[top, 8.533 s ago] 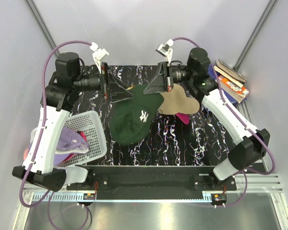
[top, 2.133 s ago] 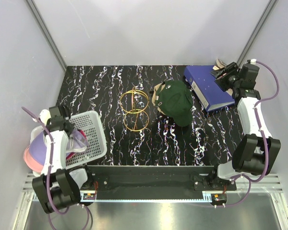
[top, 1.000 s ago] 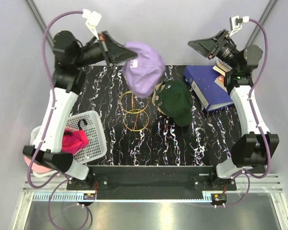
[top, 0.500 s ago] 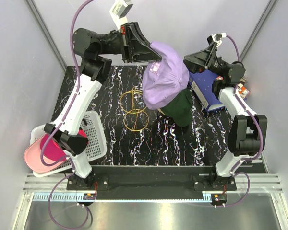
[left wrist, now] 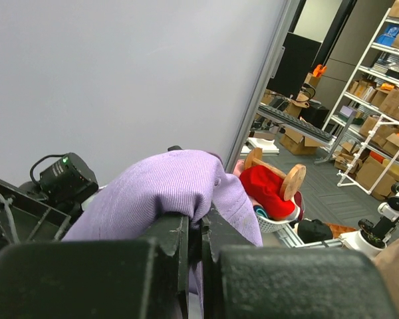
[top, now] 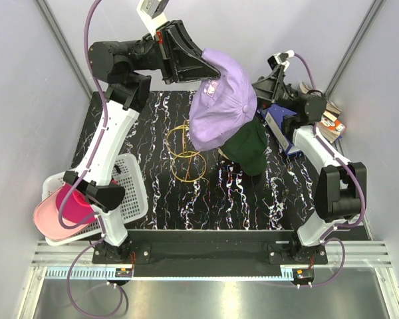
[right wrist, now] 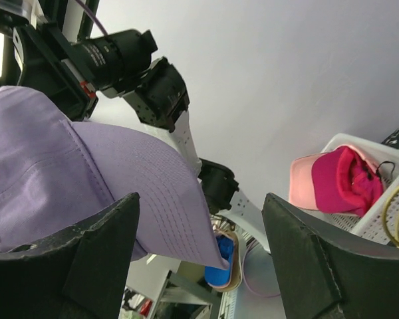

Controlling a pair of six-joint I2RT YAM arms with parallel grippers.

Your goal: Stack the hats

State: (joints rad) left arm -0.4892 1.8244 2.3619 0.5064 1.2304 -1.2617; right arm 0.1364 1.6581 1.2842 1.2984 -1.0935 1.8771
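While the left gripper (top: 201, 66) pinches the lavender ribbed-fabric baseball cap (top: 221, 100) between closed fingers, the cap hangs in the air over the dark green baseball cap (top: 251, 143) on the table — the carrying step. The right gripper (top: 271, 85) gapes wide beside the brim, holding nothing. Next, probably: close the right gripper on the cap and take it over from the left. A second ago it hung further left, above the gold wire ring frames (top: 186, 154).
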